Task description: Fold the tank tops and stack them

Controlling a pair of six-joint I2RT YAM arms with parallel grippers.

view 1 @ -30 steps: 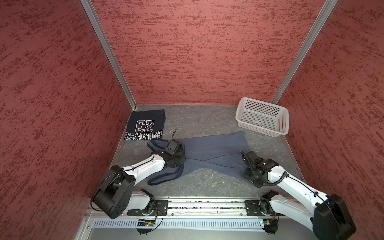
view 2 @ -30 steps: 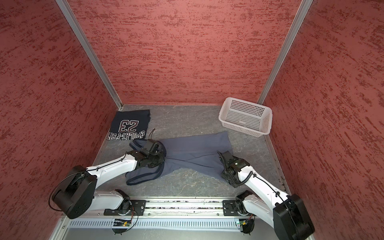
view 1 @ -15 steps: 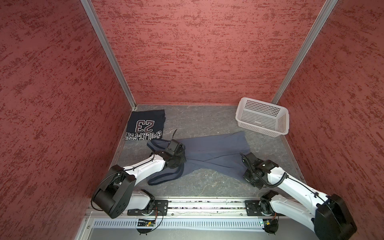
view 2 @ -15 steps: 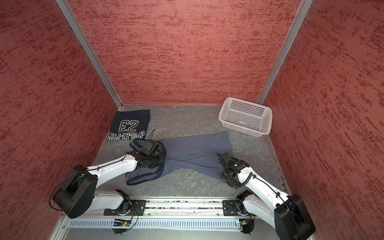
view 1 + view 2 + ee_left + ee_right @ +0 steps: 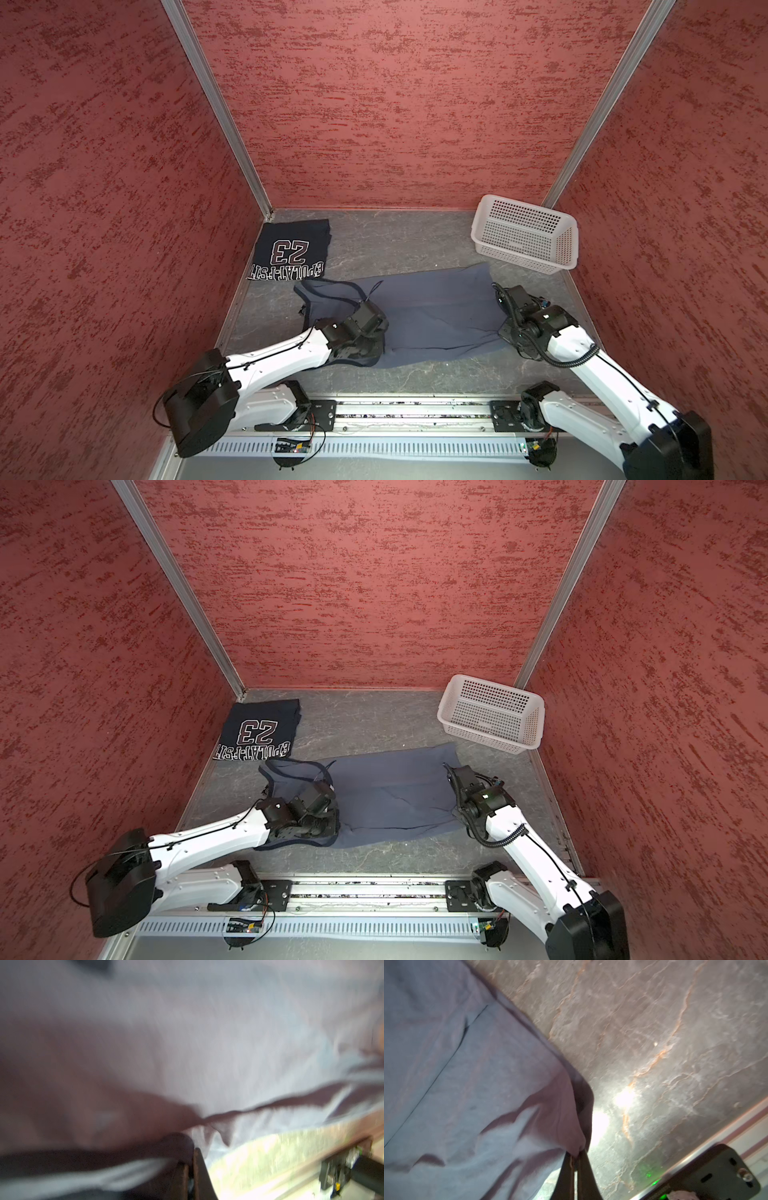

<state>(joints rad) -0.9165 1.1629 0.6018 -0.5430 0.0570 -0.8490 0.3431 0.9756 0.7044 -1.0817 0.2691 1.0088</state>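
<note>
Blur smeared the left wrist view, leaving the blue-grey tank top point(image 5: 207, 1043) a soft haze. In both top views the left arm point(image 5: 282, 357) covered that top's near corner.

A white perforated basket point(image 5: 567, 245) sits far right on the grey table point(image 5: 395, 245).

- We find bare bench point(image 5: 395, 237) along the far wall point(image 5: 395, 124), between the folded navy tank top point(image 5: 291, 249) in the far left corner and the white perforated basket point(image 5: 519, 245) at far right.
- The blue-grey tank top point(image 5: 436, 311) spreads across the middle, its far right corner just beside the basket.
- The left arm point(image 5: 282, 361) and right arm point(image 5: 582, 357) reach low over its two ends.
- A bare strip runs between the cloth and the front rail point(image 5: 415, 409).
- Red side walls point(image 5: 104, 166) close left and right.
</note>
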